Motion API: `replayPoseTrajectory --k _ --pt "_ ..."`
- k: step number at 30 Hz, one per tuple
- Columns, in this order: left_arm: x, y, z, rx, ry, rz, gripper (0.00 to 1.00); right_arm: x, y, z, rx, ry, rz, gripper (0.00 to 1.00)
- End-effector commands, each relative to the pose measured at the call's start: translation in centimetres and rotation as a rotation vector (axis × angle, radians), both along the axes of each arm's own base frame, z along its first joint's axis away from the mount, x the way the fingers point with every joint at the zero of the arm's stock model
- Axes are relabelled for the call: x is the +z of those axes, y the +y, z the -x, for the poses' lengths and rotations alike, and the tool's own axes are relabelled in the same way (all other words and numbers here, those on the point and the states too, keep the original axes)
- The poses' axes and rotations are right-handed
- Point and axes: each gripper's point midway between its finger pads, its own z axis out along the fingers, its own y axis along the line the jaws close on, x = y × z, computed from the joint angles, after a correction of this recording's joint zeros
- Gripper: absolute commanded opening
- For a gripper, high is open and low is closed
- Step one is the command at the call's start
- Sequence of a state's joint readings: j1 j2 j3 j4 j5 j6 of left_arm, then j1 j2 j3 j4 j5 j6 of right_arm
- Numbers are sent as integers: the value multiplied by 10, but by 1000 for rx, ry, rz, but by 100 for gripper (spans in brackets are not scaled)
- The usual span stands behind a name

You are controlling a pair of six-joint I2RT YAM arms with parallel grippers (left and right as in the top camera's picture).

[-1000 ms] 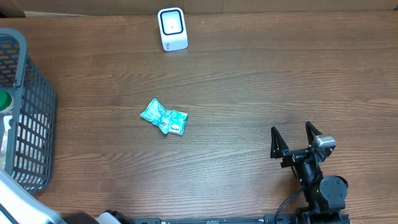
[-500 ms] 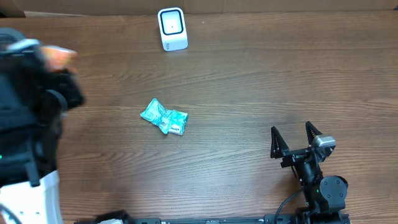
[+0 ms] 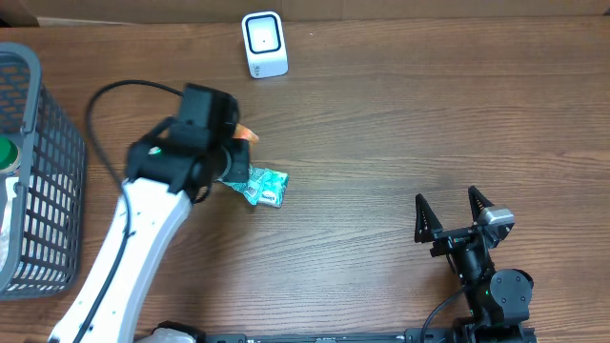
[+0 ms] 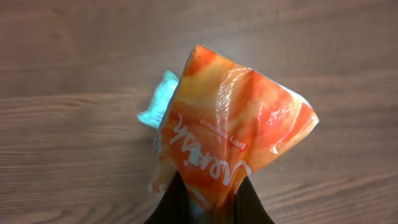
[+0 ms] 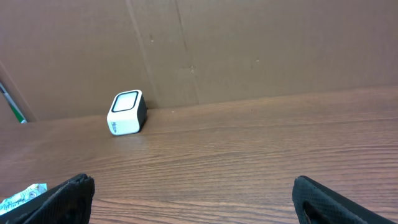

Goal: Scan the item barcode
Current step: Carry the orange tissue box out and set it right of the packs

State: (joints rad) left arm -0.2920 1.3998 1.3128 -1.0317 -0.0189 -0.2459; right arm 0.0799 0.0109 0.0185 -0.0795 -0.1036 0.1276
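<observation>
Left claw (image 4: 211, 198) swung in over teal packet (image 3: 268, 187), clenched on orange packet (image 4: 233, 124), right claw (image 3: 446, 198) spread wide

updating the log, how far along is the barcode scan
Done: the orange packet is pinched in the left tool, off the table. In hand: it hangs above the teal packet, short of the white scanner. Left: presenting it to the scanner. The right tool sits open, idle.
</observation>
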Motion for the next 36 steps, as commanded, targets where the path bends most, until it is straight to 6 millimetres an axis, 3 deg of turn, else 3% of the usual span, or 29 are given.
replayPoseTrajectory --k 1,7,14,19,28,36 --pt "-27 -8 1 -5 73 -28 4 -3 0 0 -1 0 -2 100" --pt "-62 -19 -2 -32 171 -62 4 -3 0 0 -1 0 -2 100" --pt "-82 -30 -4 -60 212 -78 7 -3 0 0 -1 0 -2 100" --pt "-88 -34 -5 -70 221 -83 21 -3 0 0 -1 0 -1 100" --pt "-88 -42 -3 -91 219 -81 38 -3 0 0 -1 0 -2 100" --pt "-86 -46 -10 -96 187 -70 36 -3 0 0 -1 0 -2 100"
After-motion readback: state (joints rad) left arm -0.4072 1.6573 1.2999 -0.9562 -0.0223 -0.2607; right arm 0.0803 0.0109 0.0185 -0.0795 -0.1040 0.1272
